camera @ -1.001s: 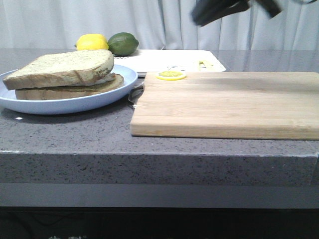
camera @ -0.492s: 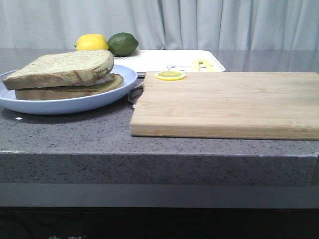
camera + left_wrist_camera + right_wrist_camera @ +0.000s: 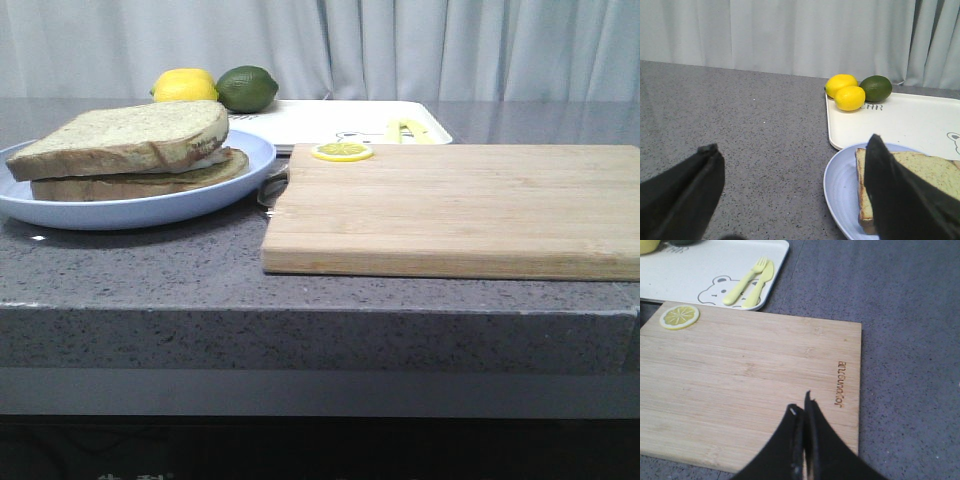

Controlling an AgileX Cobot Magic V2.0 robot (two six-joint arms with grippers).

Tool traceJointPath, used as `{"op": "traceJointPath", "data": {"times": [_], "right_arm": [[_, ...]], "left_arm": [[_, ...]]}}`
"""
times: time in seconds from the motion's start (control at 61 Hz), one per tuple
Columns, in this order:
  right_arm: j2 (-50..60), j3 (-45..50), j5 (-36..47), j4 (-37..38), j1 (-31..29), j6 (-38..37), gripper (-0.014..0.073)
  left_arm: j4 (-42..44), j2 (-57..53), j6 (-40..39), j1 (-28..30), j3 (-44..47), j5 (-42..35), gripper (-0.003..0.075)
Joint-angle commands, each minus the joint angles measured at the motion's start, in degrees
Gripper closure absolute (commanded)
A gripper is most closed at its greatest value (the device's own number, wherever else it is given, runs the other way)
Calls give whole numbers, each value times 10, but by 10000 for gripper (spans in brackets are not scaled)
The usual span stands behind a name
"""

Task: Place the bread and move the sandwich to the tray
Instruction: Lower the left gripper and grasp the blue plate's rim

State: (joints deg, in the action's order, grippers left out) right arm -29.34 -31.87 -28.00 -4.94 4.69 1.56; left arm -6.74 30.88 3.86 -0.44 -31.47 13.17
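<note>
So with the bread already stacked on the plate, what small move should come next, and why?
Probably lower the open left gripper toward the near rim of the light-blue plate to grasp it. The sandwich sits assembled on that plate, still off the white tray, and the left arm is the one beside it; the right gripper is shut over the cutting board.

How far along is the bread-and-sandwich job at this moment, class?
Done: the bread already lies on top of the sandwich on the light-blue plate.

In hand: nothing. The left gripper is open beside the plate; the right gripper is shut and empty above the cutting board.

Left: moving the sandwich onto the white tray.
</note>
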Motion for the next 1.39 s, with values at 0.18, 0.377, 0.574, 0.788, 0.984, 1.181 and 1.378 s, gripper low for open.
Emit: {"op": "traceJointPath", "data": {"times": [0.18, 0.377, 0.574, 0.788, 0.984, 1.181, 1.378], "right_arm": [[141, 92, 85, 6, -2, -1, 664], [147, 101, 103, 6, -2, -1, 664], [147, 101, 109, 6, -2, -1, 664], [147, 101, 109, 6, -2, -1, 664], [147, 101, 109, 6, -2, -1, 664], [147, 105, 112, 6, -2, -1, 664], [147, 107, 116, 6, -2, -1, 664]], "left_arm": [[-3, 3, -4, -4, -20, -75, 153], [-10, 35, -4, -4, -41, -31, 153], [-10, 185, -4, -4, -149, 68, 153], [-10, 360, 3, -4, -270, 170, 153], [-14, 481, 30, -4, -345, 224, 153], [-18, 542, 33, -17, -372, 237, 153], [-18, 570, 35, -44, -374, 217, 153]]}}
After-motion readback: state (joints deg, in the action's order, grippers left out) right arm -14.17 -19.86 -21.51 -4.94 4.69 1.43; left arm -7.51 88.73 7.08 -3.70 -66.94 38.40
